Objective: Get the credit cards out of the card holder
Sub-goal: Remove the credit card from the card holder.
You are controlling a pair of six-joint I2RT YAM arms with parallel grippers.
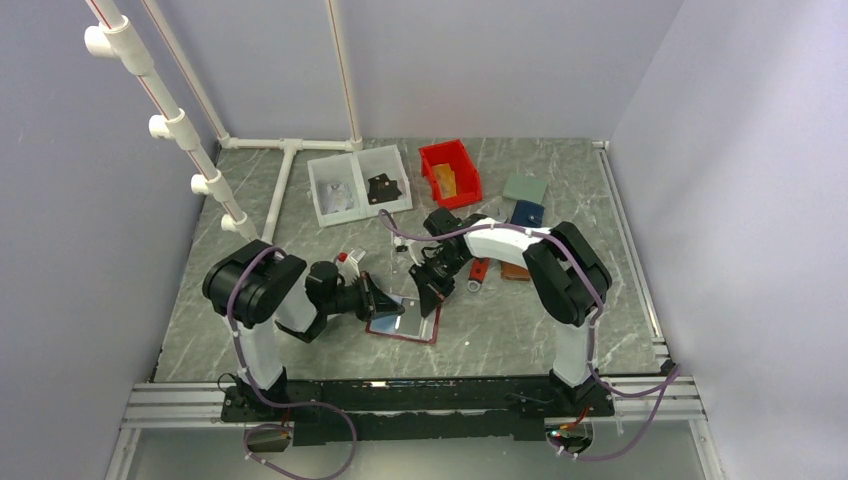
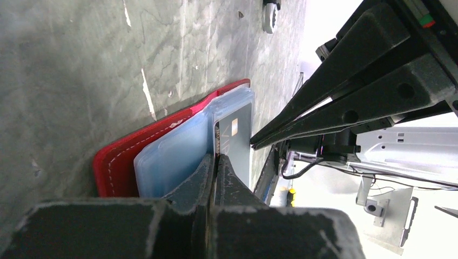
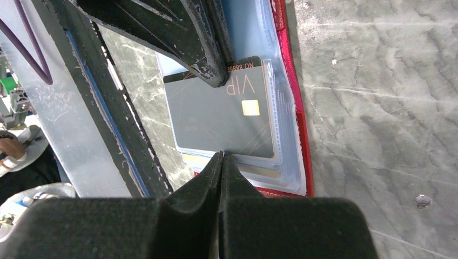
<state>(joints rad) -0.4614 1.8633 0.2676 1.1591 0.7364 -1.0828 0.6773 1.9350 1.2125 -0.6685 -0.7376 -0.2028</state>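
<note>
card holder [image 1: 408, 325] lies open by the middle of the table's near edge. left gripper [image 2: 217, 159] is clamped on one edge of the grey credit card [image 3: 221, 116] in its pocket. right gripper [image 3: 221, 156] is closed and empty, tips at the card's opposite edge. blue wallet [image 1: 526, 212] and red bin [image 1: 450, 172] sit close together, toward the far edge.
</note>
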